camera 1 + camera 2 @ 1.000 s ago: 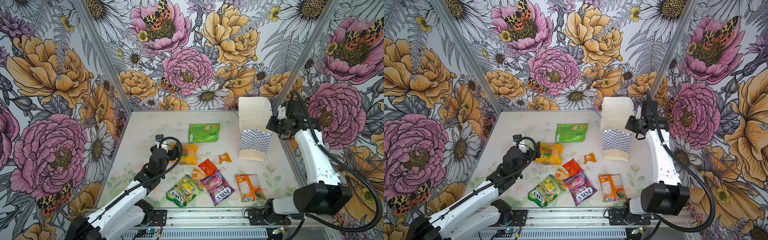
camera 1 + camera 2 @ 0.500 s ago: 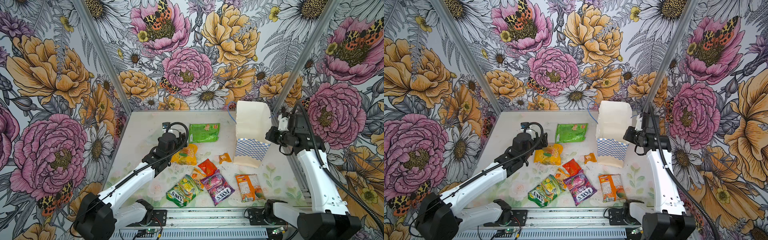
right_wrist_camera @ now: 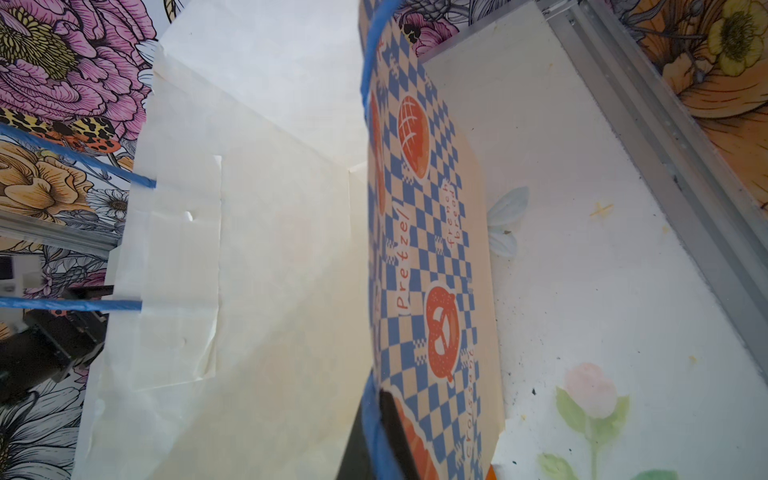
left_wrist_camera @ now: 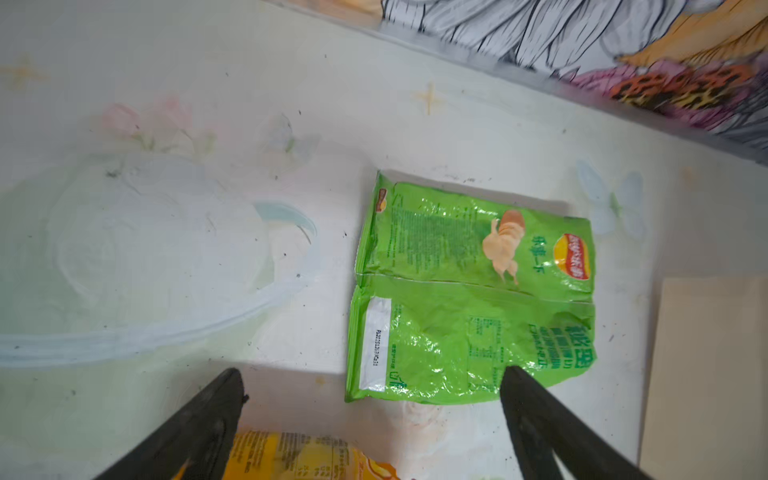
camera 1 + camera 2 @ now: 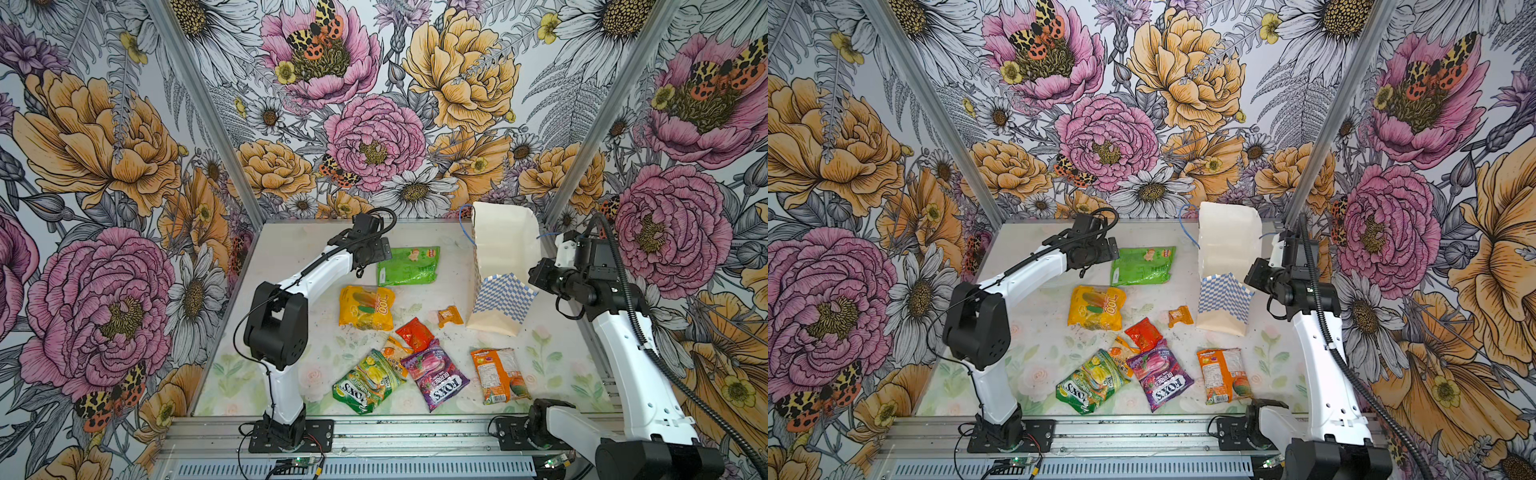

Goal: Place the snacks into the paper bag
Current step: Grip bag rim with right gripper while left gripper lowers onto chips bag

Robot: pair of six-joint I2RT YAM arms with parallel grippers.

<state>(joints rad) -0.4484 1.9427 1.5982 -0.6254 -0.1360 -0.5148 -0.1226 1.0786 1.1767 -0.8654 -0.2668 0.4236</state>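
Observation:
The paper bag [image 5: 505, 257] [image 5: 1227, 249] stands tilted at the back right, its mouth open upward. My right gripper [image 5: 537, 275] [image 3: 380, 440] is shut on the bag's checkered rim, by a blue cord handle. The snacks lie loose on the table. A green packet [image 5: 409, 266] [image 4: 469, 291] lies at the back. A yellow one [image 5: 365, 307], a small orange one [image 5: 449, 316] and a red one [image 5: 415, 333] lie mid-table. Two FOX'S packets [image 5: 436, 374] and an orange packet [image 5: 496, 374] lie in front. My left gripper [image 5: 365, 268] [image 4: 370, 374] hovers open over the green packet's near-left edge, holding nothing.
The floral enclosure walls [image 5: 124, 166] close the table in on three sides, with metal corner posts [image 5: 208, 108] at the back. An aluminium rail [image 5: 374, 432] carrying both arm bases runs along the front. Bare tabletop [image 5: 291, 249] lies left of the green packet.
My left arm has swung from the yellow packet toward the back and now hangs by the green packet. My right gripper has pulled the bag's rim forward, tilting the bag.

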